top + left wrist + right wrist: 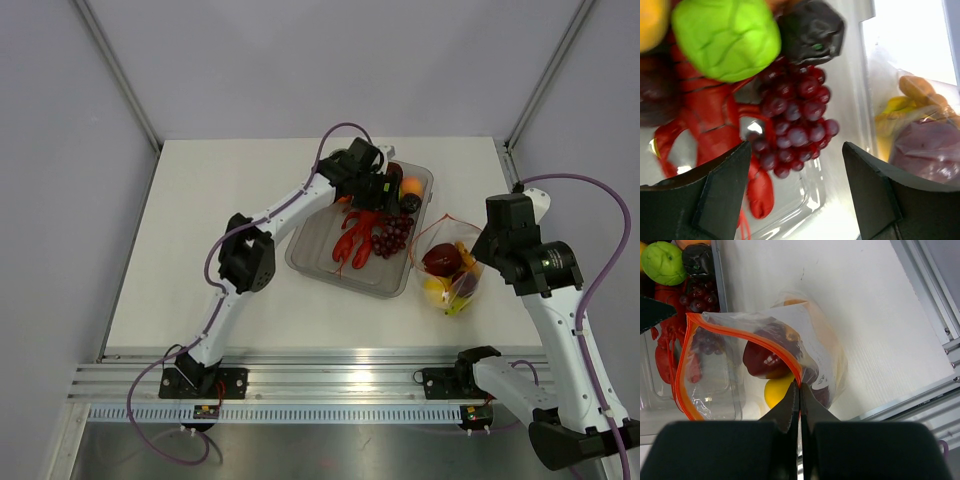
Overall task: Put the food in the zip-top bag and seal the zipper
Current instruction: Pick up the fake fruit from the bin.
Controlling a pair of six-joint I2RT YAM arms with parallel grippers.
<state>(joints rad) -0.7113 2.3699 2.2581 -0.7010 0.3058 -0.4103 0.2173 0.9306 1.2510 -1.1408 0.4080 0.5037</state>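
Left hand (795,167) gapes wide over the grapes (795,120); right hand (799,400) pinches the zipper (740,331) of the bag (450,270), at 4 o'clock from the tray (313,252). Pinched at one point, the bag could sag shut.

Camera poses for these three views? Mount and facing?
Top external: above and behind the bases, looking down on table, tray and bag; both arms show.
Left wrist: on the left arm, looking into the tray at grapes and lobster; the left gripper, open, frames them.
Right wrist: on the right arm, looking down at the bag; the right gripper is shut on the zipper.
Shared: both wrist views catch lobster and grapes.
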